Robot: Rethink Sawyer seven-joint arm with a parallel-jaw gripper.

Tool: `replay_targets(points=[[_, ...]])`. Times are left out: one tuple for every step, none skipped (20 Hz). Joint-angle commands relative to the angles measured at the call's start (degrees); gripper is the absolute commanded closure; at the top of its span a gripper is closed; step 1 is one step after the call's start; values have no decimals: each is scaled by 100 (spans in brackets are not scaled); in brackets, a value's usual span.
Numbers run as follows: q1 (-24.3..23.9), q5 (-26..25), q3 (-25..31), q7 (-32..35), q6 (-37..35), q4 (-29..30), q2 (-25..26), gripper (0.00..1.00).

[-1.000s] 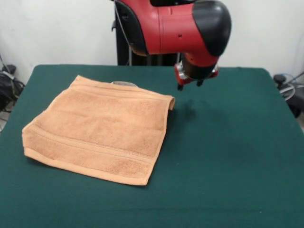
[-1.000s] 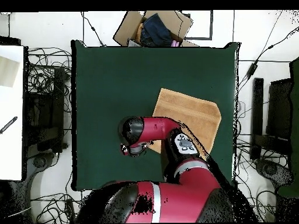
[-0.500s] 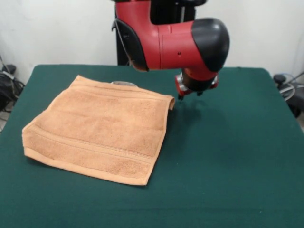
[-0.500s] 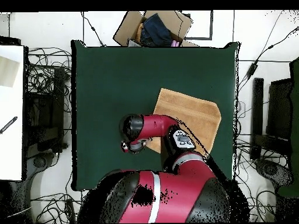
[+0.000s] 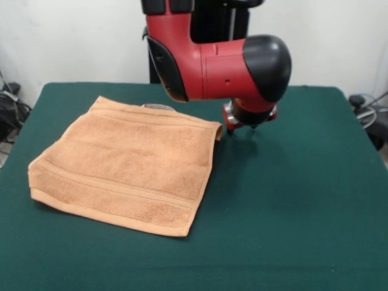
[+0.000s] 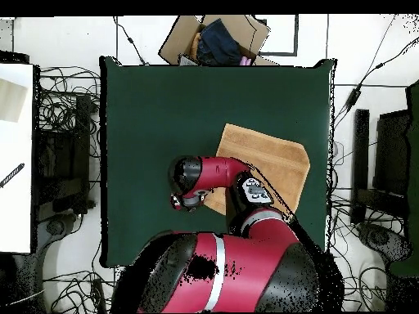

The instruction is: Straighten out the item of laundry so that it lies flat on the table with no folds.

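Observation:
The light orange-tan towel [image 5: 130, 163] lies on the left half of the dark green table [image 5: 291, 200]. It looks doubled over, with thick edges and band stripes near the front hem. A small pale bit shows at its far edge. My gripper [image 5: 241, 129] hangs under the red and black arm, just right of the towel's far right corner and low over the table. Its two dark tips stand apart and hold nothing. In the overhead view the towel [image 6: 266, 163] lies right of centre on the table [image 6: 155, 106], and the gripper shows beside the arm's head [image 6: 190, 184].
An open cardboard box [image 6: 217, 39] with dark cloth stands beyond the table's far edge. Cables and equipment line both sides. A white surface [image 6: 15, 155] is at the left. The robot's pedestal [image 5: 206, 15] stands behind the table.
The arm has come lower, bringing the gripper down beside the towel's far right corner. The towel has not moved.

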State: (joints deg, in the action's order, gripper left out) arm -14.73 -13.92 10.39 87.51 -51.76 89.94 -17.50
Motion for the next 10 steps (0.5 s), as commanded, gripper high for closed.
replay_targets(points=[[82, -244, 537, -236, 290, -686, 301, 0], [80, -241, 544, -243, 282, -707, 315, 0], [91, -247, 537, -243, 260, -729, 319, 0], [96, -245, 540, -249, 244, -751, 332, 0], [99, -252, 539, -257, 230, -770, 341, 0], [92, -256, 546, -275, 231, -785, 361, 0], [80, -261, 557, -300, 228, -798, 377, 0], [69, -266, 567, -324, 225, -810, 392, 0], [41, -277, 597, -389, 225, -844, 432, 0], [25, -276, 605, -402, 223, -861, 457, 0]])
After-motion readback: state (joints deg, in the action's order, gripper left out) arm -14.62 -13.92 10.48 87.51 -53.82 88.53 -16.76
